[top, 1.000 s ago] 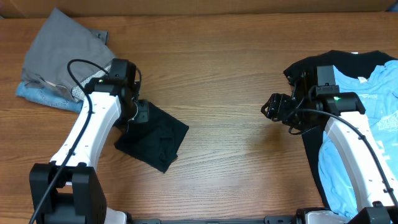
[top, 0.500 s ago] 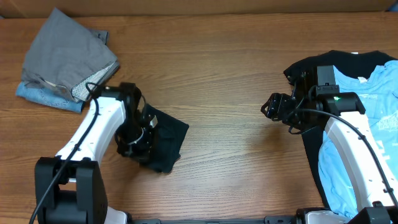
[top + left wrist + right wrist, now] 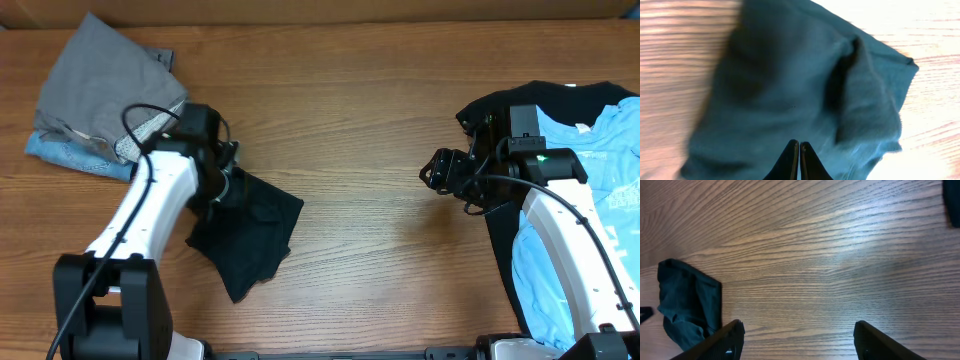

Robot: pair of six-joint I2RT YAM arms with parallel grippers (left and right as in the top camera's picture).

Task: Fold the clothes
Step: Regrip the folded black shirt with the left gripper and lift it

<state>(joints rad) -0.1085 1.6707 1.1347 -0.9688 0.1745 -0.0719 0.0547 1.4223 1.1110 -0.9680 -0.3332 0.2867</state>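
Wood-grain bench (image 3: 370, 110), brown, cardboard-coloured wall along far edge. Dark garment (image 3: 255, 225) crumpled at left front; left end effector (image 3: 799, 150) pressed together, empty above its cloth. Right end effector (image 3: 799, 337) spread above wood. Grey-and-blue folded stack (image 3: 95, 95) far left; black and light-blue shirts (image 3: 600, 160) heaped at right.

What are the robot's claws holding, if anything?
The left claw is shut above the black garment, holding nothing. The right claw is open over the bare table, holding nothing.
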